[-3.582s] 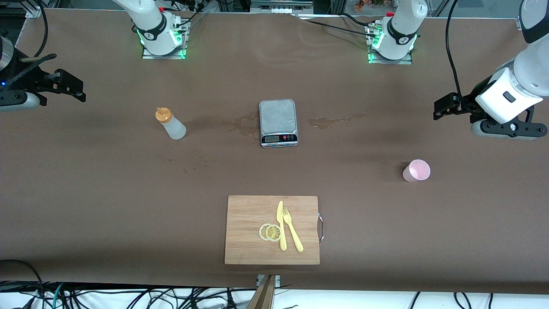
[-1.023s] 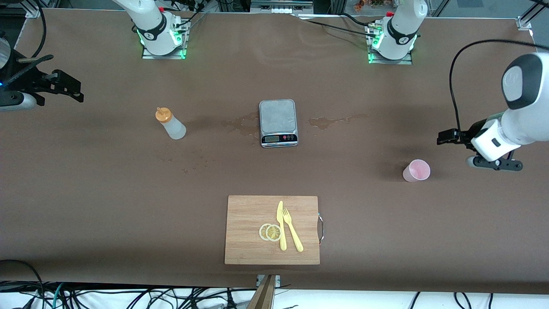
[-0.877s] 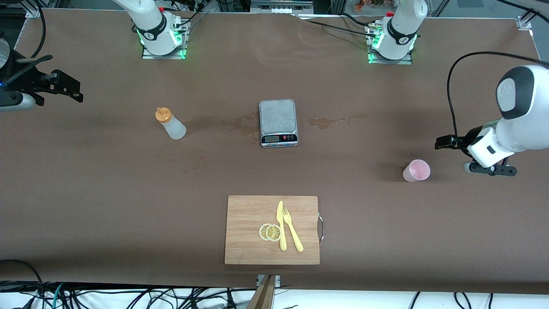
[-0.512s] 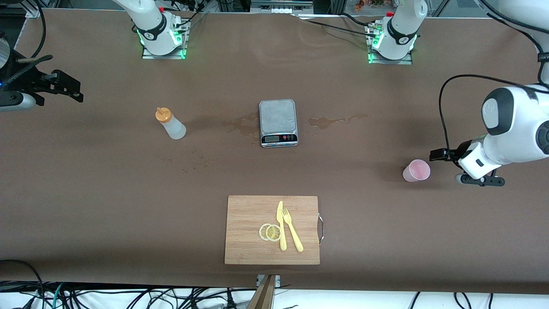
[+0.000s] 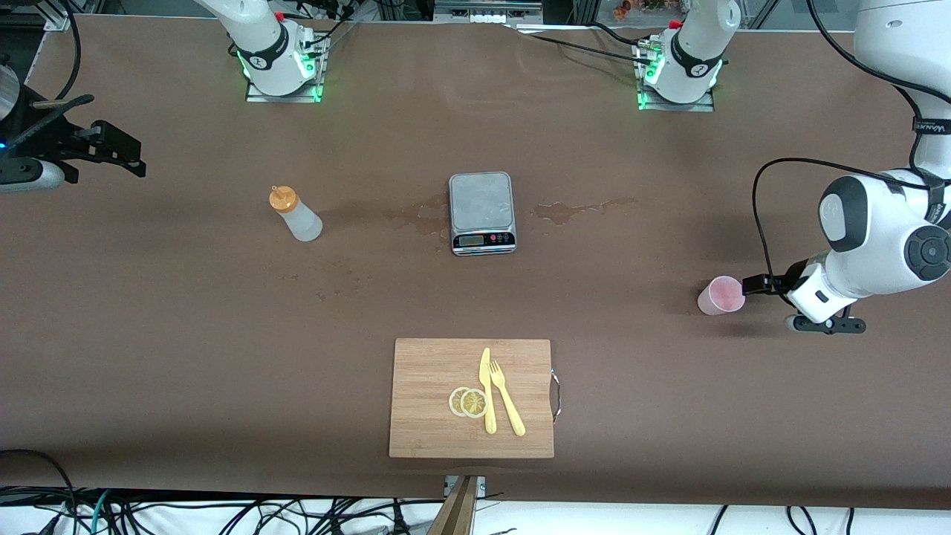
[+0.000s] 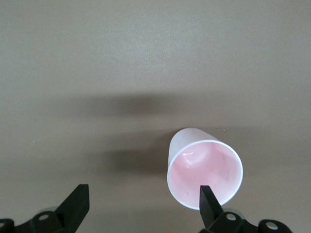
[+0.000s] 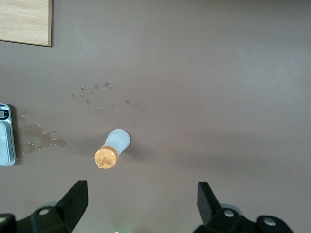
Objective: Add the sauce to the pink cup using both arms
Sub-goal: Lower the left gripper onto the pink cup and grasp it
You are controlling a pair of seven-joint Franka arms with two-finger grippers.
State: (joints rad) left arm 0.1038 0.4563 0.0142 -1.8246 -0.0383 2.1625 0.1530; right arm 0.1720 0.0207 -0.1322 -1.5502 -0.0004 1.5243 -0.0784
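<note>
The pink cup stands upright on the desk toward the left arm's end, and the left end effector, fingers spread wide and empty, has dropped from high above to just beside it. The sauce stands well apart, upright, nearer the right end effector, which waits open.

pink cup upright, sauce upright
</note>
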